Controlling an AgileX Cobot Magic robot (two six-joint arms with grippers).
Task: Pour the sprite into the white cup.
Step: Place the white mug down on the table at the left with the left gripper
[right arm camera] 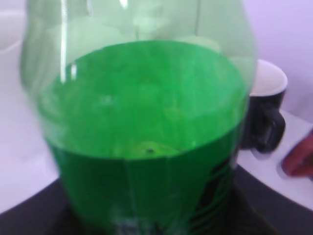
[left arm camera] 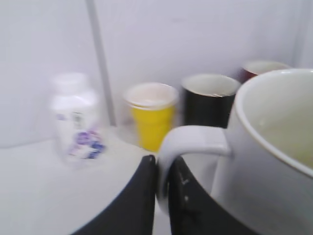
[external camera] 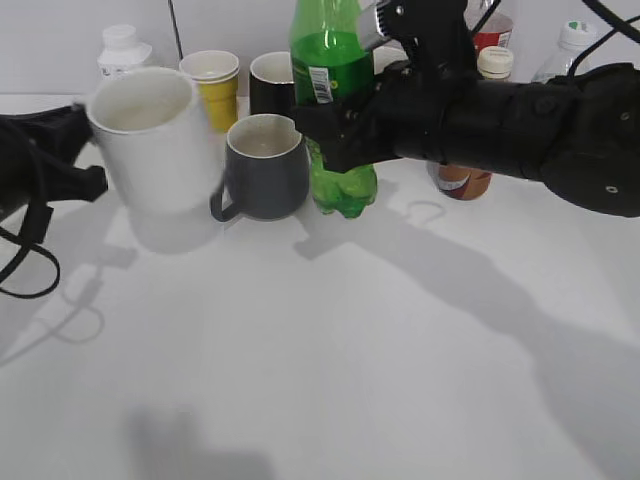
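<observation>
barcode patch on sprite bottle point(external camera: 322, 85) label, no text legible

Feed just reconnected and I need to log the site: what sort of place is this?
Probably a lab test bench, not a kitchen: a bare white tabletop against a plain white wall, with assorted drinkware and bottles lined up like props, such as the small yellow paper cup and white pill bottle.

Left claw point(left arm camera: 164, 196) pinched on the white cup point(external camera: 150, 140) handle, right claw point(external camera: 335, 130) clamped around the sprite point(external camera: 335, 110)

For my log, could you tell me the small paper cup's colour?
The small paper cup is yellow, white-rimmed; clearest in the left wrist view.
</observation>
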